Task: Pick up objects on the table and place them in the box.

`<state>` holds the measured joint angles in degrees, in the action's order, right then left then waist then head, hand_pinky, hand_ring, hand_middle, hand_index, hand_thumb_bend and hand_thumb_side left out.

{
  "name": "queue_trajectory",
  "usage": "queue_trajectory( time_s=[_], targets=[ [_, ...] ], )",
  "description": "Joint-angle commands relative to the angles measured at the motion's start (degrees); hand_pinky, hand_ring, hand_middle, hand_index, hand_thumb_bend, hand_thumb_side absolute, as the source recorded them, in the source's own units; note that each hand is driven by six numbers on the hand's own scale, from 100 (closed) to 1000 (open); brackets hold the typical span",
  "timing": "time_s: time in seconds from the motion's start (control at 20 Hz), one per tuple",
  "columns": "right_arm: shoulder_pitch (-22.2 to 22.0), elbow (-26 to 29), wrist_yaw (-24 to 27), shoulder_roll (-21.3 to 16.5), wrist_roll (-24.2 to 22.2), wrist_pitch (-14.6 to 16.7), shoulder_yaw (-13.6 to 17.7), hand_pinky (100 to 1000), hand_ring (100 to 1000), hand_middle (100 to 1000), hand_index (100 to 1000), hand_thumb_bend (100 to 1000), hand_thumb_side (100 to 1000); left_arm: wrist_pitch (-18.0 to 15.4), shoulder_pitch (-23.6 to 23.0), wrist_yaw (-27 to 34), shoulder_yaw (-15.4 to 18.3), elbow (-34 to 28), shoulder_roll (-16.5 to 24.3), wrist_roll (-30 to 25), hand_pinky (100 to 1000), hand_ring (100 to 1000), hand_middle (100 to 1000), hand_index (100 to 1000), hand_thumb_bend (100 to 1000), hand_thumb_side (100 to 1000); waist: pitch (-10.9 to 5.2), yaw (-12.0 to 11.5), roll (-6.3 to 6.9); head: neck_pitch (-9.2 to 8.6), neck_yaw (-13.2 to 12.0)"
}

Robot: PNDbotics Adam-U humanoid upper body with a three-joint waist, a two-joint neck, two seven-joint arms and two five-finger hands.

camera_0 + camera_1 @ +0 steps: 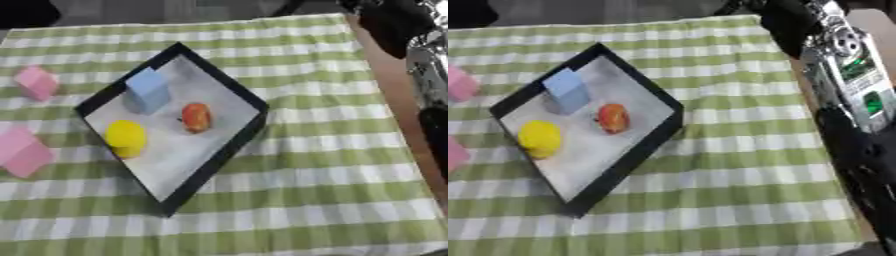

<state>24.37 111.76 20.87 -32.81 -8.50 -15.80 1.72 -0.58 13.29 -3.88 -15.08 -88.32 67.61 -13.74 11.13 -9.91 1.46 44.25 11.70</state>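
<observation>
A black-rimmed box [223, 76] with a grey floor lies askew on the checked cloth, left of centre. Inside it stand a light blue block [149, 89], an orange-red rounded object [197, 117] and a yellow rounded object [126, 137]. Two pink blocks lie on the cloth outside the box: one at the far left [37, 82], another lower by the left edge [24, 152]. My right arm [846, 65], silver and black, runs down the right side beyond the cloth. My right hand [864, 160] shows only as a dark shape at the upper right, far from every object. No left hand shows.
The green and white checked cloth [324, 165] covers the table. Its right edge leaves a strip of brown table [389, 85] beside my right arm. Cloth right of and below the box holds no objects.
</observation>
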Motion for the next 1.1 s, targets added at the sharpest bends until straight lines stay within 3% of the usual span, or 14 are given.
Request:
queue_trajectory(
  time_s=[0.05, 0.3, 0.65, 1.1],
  targets=[
    [1.01, 0.17, -0.43, -0.69, -0.3, 0.06, 0.19, 952, 747, 654, 756, 100, 472, 3.1, 1.6, -1.06, -0.33, -0.41, 2.2, 0.49, 917, 855, 797, 865, 691, 781, -0.02, 0.06, -0.24, -0.13, -0.65],
    [1.31, 0.01, -0.56, -0.49, -0.69, -0.08, -0.14, 952, 748, 655, 757, 100, 476, 8.04, 5.18, -2.49, -3.19, 1.3, 0.34, -0.02, 914, 833, 774, 850, 701, 778, -0.1, 0.41, -0.1, -0.13, -0.69],
    [1.34, -0.19, -0.94, -0.47, -0.99, -0.18, -0.33, 954, 749, 656, 757, 100, 484, 14.8, 7.73, -3.51, -6.08, -1.12, -0.93, -2.19, 890, 800, 740, 832, 695, 794, 0.13, 0.64, 0.21, -0.13, -0.93],
    [1.29, -0.39, -1.29, -0.4, -1.43, -0.27, -0.46, 956, 750, 658, 758, 100, 494, 17.12, 9.07, -3.62, -7.24, -0.98, -2.41, -1.8, 903, 818, 759, 849, 701, 779, 0.45, 0.55, 0.08, -0.13, -2.01]
  ],
)
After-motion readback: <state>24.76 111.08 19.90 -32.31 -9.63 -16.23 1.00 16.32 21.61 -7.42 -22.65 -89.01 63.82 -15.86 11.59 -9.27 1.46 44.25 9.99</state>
